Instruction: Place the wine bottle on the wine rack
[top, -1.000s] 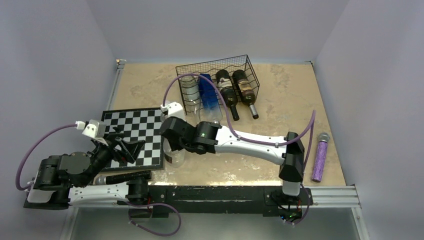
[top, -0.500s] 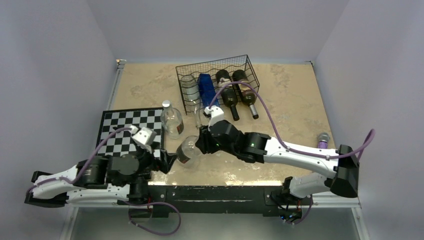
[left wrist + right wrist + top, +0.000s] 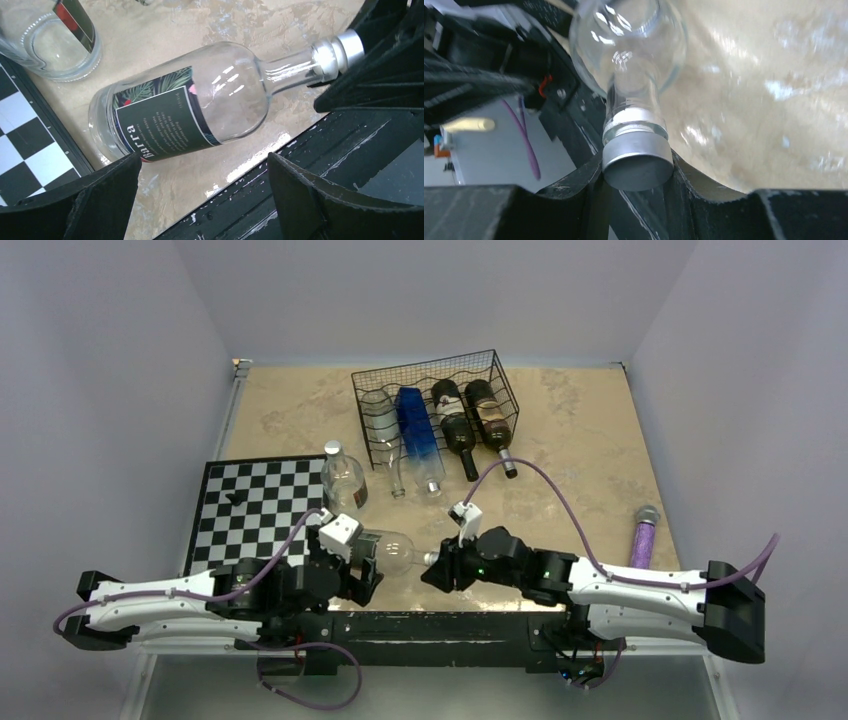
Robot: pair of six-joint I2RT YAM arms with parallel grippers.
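A clear wine bottle (image 3: pixel 393 552) with a dark label and a silver cap lies on its side at the table's near edge, neck pointing right. It also shows in the left wrist view (image 3: pixel 200 115) and the right wrist view (image 3: pixel 629 45). My right gripper (image 3: pixel 437 565) is shut on the cap (image 3: pixel 638 160). My left gripper (image 3: pixel 362 568) is open and empty just near of the bottle's body; its jaws stand wide apart (image 3: pixel 200 175). The black wire wine rack (image 3: pixel 425 368) stands at the back and holds several bottles.
A second clear bottle (image 3: pixel 343 480) stands upright by the chessboard (image 3: pixel 255 510) and shows in the left wrist view (image 3: pixel 50 40). A purple microphone-shaped object (image 3: pixel 640 550) lies at the right. The black base rail (image 3: pixel 480 625) runs along the table's near edge.
The right gripper has tipped the clear bottle over and drawn it toward the near edge. The left arm has swung right, off the chessboard, up to the bottle.
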